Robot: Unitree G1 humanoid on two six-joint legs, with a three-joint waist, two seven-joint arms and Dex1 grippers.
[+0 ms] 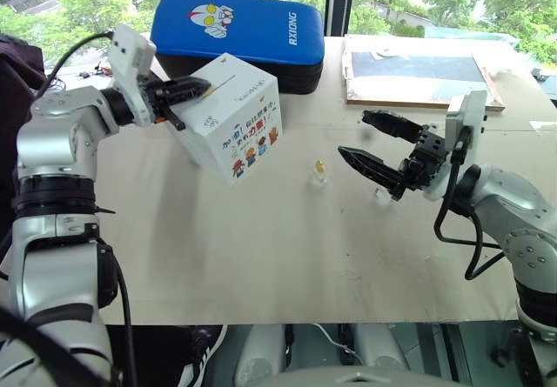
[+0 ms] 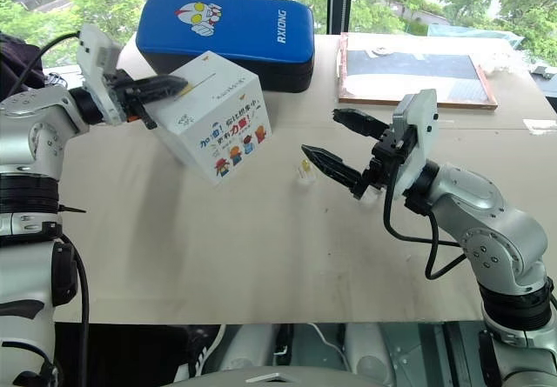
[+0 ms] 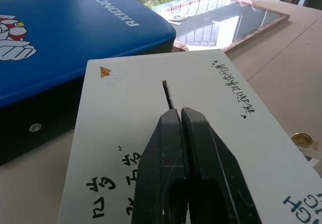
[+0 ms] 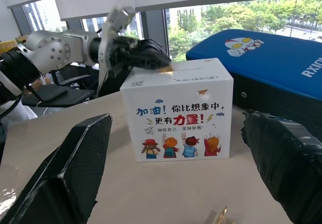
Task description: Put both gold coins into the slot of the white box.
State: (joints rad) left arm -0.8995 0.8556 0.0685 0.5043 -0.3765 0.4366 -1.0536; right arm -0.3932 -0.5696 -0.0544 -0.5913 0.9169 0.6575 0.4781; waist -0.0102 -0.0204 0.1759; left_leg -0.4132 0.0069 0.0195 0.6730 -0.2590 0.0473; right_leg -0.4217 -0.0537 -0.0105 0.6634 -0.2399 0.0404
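Our left fingers (image 3: 181, 133) rest together on the white box (image 1: 235, 122); our right fingers (image 1: 370, 143) stand wide apart near a gold coin (image 1: 320, 169).

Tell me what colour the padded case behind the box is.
Blue, with a cartoon hero; the padded case shows best in the left eye view.

We saw the white box (image 1: 231, 117) on the table (image 1: 261, 256), before the padded case (image 1: 239, 30). Right of the box stood a gold coin (image 1: 320, 170); behind that, a framed board (image 1: 418, 74) lay beside the case.
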